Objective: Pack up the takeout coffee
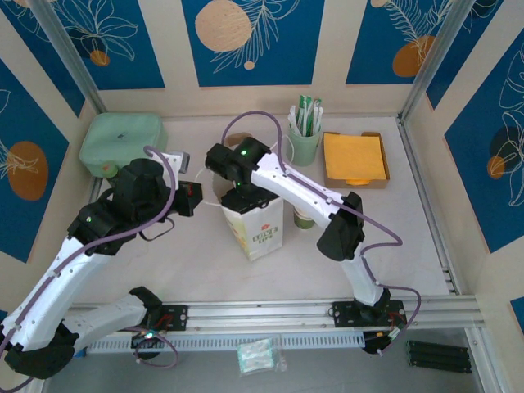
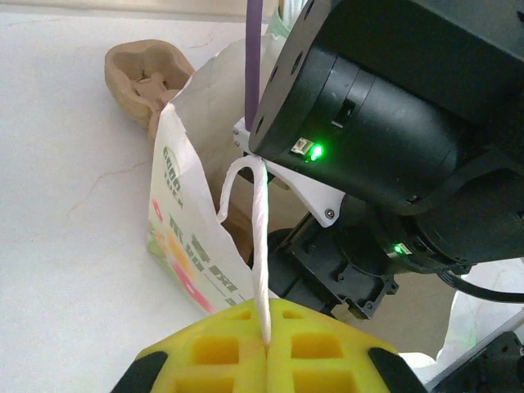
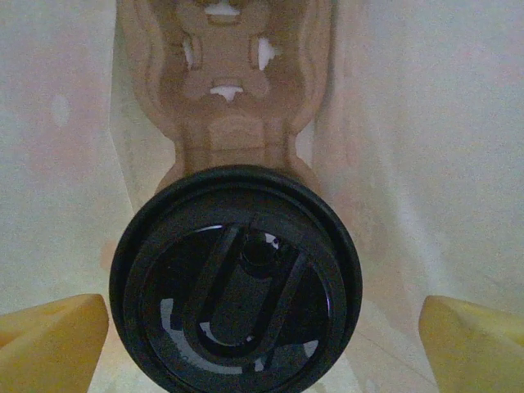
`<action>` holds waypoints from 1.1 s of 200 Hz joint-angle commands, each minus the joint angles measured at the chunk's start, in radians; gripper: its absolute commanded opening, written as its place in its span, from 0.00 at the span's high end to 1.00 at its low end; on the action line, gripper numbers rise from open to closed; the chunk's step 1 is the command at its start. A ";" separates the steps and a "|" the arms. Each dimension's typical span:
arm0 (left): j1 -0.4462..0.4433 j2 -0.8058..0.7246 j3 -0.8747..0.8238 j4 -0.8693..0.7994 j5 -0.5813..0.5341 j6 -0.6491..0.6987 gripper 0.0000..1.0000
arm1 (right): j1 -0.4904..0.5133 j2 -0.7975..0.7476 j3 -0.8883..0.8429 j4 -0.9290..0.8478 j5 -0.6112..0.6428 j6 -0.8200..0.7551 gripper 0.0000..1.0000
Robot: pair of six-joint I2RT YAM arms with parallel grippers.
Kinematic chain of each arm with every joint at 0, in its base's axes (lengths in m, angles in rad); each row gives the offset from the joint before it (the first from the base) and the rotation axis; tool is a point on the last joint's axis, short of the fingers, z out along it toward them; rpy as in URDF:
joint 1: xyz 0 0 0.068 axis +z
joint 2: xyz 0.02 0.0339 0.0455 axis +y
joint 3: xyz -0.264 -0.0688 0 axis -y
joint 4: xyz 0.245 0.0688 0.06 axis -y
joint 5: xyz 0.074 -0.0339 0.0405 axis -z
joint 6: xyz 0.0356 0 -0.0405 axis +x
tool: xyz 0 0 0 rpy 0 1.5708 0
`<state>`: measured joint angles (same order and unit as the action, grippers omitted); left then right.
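Looks pretty much done. The tall white paper bag [image 1: 255,229] with green and pink print stands mid-table, and the takeout coffee [image 3: 236,278] sits down inside it, between the creased matte white walls. It rests at the near end of a brown moulded-pulp carrier [image 3: 225,106], which is rough, fibrous and full of scalloped cutouts. From the right wrist view the cup is seen straight from above, so what's facing up is its round, glossy black plastic lid with a raised sip ridge.

The right gripper [image 3: 262,344] hangs over the lid, its yellow foam pads [image 3: 49,340] spread wide and clear of the rim on both sides. The left gripper [image 2: 268,344] is pressed together, pinching the bag's twisted white paper cord handle [image 2: 260,237] to keep the mouth up.

Probably all that's left is lifting the right arm out and dropping the handle.
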<state>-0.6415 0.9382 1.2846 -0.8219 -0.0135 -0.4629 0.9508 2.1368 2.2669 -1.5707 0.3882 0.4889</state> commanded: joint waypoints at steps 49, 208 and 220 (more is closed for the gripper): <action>0.007 -0.016 -0.052 0.041 0.030 -0.004 1.00 | -0.021 -0.064 -0.078 0.067 -0.106 0.079 0.02; 0.006 -0.041 -0.100 0.035 0.010 -0.010 1.00 | -0.011 -0.137 0.011 0.056 -0.076 0.094 0.04; 0.007 -0.041 -0.098 0.035 0.008 -0.008 1.00 | -0.008 -0.137 0.023 0.047 -0.070 0.093 0.05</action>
<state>-0.6415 0.9051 1.1954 -0.7990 -0.0002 -0.4656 0.9348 2.0304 2.2543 -1.4811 0.3107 0.5697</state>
